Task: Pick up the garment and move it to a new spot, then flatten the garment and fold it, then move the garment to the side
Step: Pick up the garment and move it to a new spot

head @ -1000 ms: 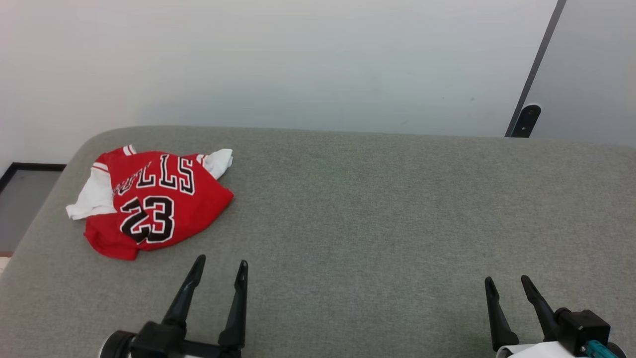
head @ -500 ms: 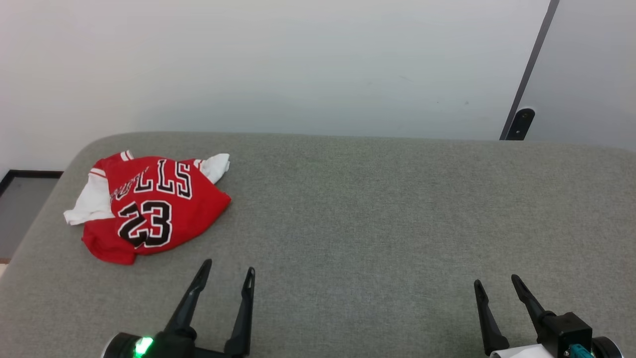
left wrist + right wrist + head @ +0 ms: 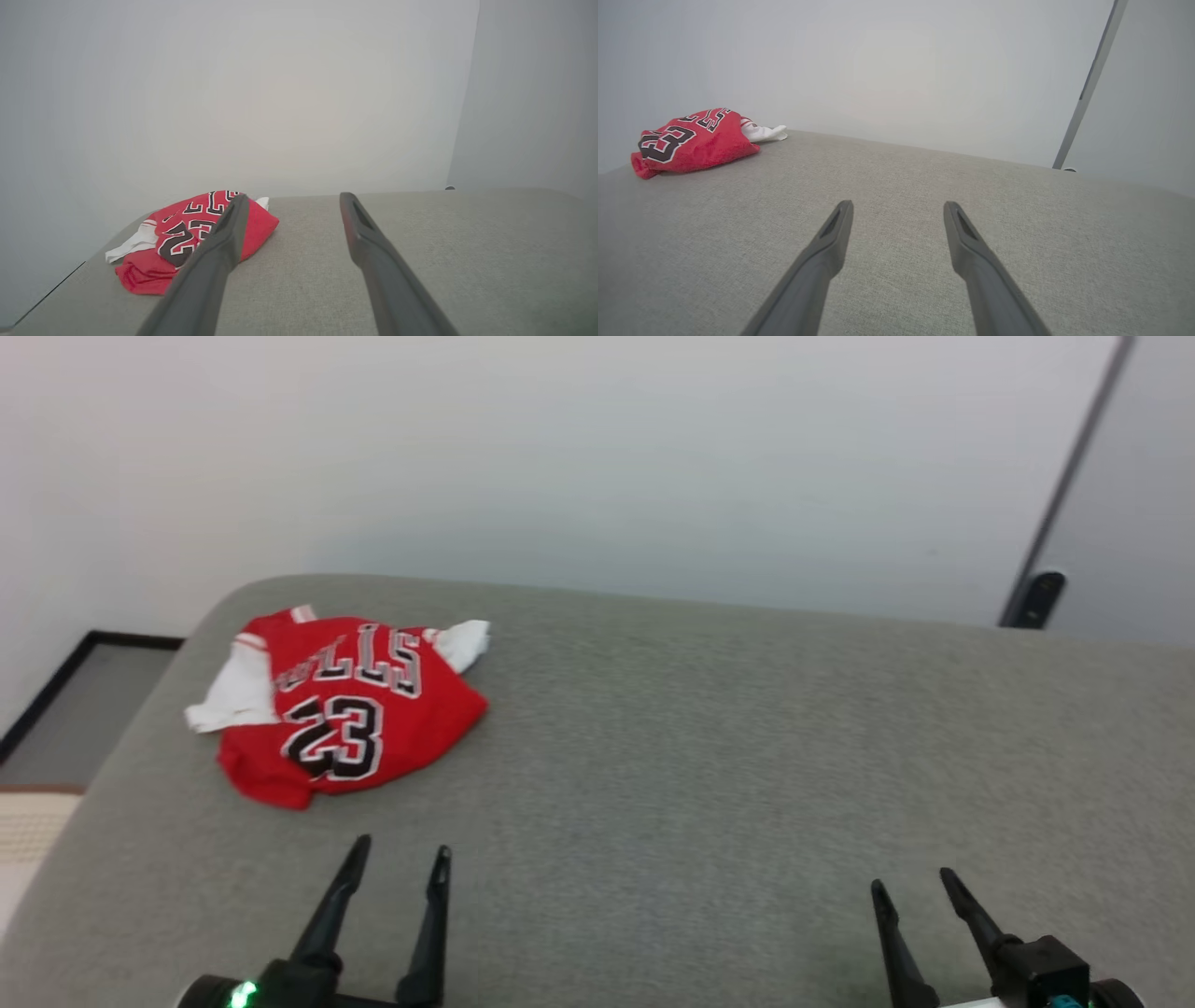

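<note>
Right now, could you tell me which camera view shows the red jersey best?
The head view: it looks down on the whole crumpled garment, with the 23 readable. The left wrist view sees it low, with a dark finger hiding part. The right wrist view shows it distant, foreshortened.

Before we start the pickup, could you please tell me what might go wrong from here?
The garment lies crumpled, so the open left gripper may pinch just one layer and lift it twisted.
It sits near the far left corner of the grey surface; a nudge could push it over the edge.
The open right gripper is far from it, so a two-handed grasp may come late.
</note>
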